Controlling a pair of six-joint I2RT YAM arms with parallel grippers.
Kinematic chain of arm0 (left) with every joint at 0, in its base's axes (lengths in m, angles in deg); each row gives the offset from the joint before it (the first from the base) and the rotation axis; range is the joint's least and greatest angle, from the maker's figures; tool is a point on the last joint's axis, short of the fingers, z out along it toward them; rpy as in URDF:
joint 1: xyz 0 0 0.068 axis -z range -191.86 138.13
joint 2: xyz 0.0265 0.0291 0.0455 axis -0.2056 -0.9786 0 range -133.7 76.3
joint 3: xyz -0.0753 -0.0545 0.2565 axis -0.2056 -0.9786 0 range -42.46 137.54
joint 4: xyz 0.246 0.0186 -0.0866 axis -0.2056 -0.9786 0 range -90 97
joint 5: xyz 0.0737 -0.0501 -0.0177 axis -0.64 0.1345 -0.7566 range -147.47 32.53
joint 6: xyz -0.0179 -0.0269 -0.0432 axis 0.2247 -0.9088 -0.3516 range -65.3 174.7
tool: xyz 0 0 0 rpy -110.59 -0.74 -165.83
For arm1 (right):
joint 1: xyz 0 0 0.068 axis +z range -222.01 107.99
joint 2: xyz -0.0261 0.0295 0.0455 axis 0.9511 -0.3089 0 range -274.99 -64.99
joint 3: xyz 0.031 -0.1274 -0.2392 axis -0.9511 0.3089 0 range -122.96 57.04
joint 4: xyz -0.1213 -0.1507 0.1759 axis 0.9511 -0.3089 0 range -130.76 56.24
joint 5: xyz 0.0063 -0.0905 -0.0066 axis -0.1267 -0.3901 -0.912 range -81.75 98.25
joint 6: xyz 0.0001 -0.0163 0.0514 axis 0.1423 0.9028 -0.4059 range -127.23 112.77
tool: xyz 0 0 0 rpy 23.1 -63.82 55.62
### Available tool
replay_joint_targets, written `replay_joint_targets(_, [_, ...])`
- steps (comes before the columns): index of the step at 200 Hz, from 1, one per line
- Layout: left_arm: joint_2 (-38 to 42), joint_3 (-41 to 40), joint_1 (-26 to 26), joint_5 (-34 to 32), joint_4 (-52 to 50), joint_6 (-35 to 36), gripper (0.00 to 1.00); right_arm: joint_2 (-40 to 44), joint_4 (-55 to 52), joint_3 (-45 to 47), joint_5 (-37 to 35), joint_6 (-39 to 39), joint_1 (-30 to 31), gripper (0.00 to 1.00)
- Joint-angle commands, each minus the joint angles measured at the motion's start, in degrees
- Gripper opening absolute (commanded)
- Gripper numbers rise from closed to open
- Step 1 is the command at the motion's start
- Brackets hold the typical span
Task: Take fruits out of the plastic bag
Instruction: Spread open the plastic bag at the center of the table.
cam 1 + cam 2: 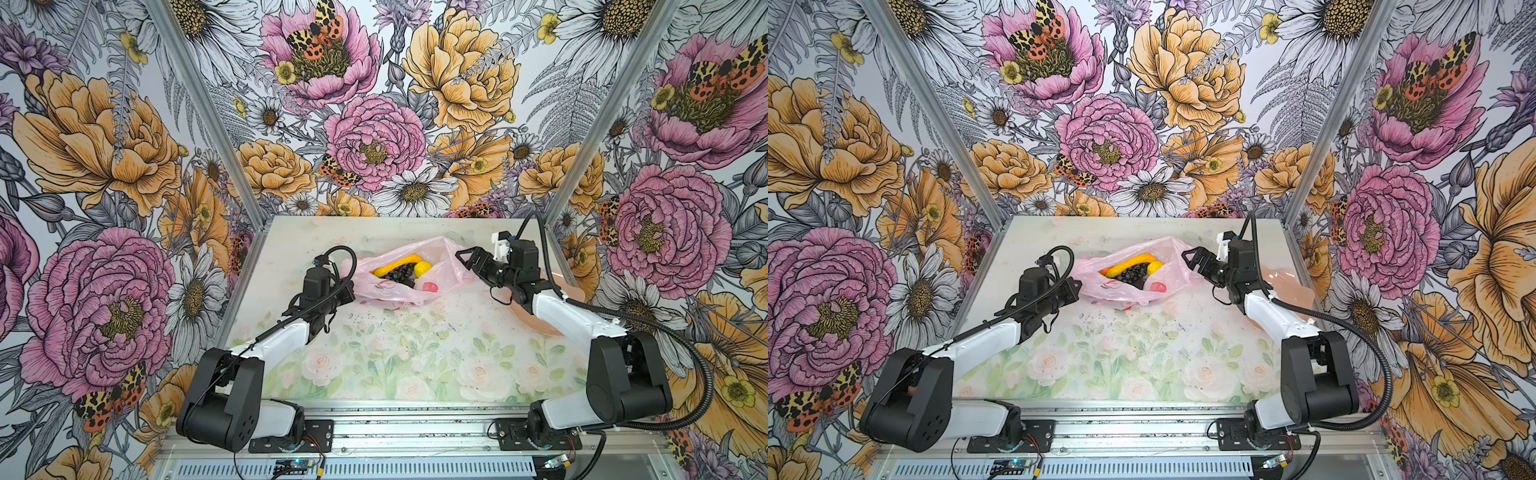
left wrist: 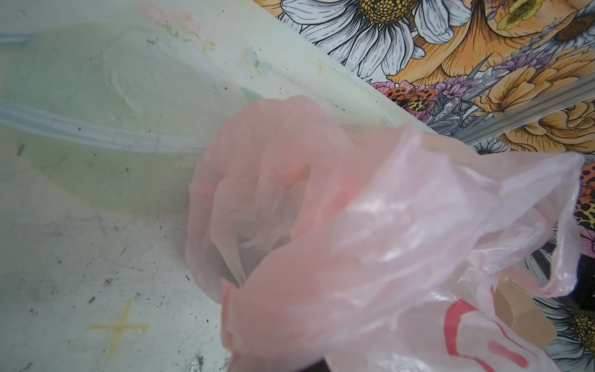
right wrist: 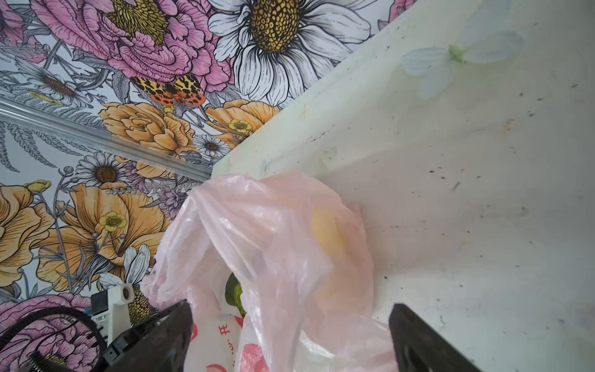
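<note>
Flower-papered cell, rose-print counter (image 1: 374, 353): the plastic bag (image 1: 395, 286) lies open toward the back, with banana (image 1: 399, 262), grape bunch (image 1: 399, 273) and lemon (image 1: 423, 269) inside. Jaws shut, the left gripper (image 1: 350, 291) apparently pinches its rim. The right gripper (image 1: 465, 259) hangs beside the mouth, jaws wide and empty. Thin film could snag and lift with a fruit.

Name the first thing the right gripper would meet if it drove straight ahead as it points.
The plastic bag; its film sits just ahead of the open right gripper, though depth is unclear.
</note>
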Motion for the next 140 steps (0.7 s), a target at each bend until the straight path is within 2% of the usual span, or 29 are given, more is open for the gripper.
replay_joint_targets(1, [0.52, 0.59, 1.31, -2.19, -0.79, 1.93, 0.00, 5.16, -9.65, -2.40, -11.00, 4.96, 2.40, 0.99])
replay_joint_targets(10, [0.52, 0.84, 1.83, -2.65, -1.30, 2.10, 0.00, 7.52, -13.51, -3.73, -16.14, 6.31, 4.99, 0.99])
replay_joint_targets(28, [0.76, 1.10, 2.65, -3.27, -1.97, 2.46, 0.00, 10.03, -20.47, -7.36, -29.39, 7.74, 14.01, 0.99])
replay_joint_targets(44, [1.13, 1.10, 3.19, -3.90, -2.31, 2.60, 0.00, 8.01, -25.85, -11.32, -39.76, 6.05, 21.53, 0.98])
replay_joint_targets(62, [1.49, 1.02, 3.74, -4.21, -2.32, 2.55, 0.00, 2.39, -28.26, -15.79, -46.50, 5.62, 27.96, 0.98])
replay_joint_targets(101, [2.73, 0.51, 4.18, -4.56, -2.65, 2.44, 0.00, -11.39, -30.38, -24.77, -47.92, 2.22, 28.73, 0.96])
replay_joint_targets(140, [3.56, -0.13, 4.14, -4.29, -2.64, 1.86, 0.00, -20.53, -32.09, -30.48, -48.37, 0.96, 26.10, 0.92])
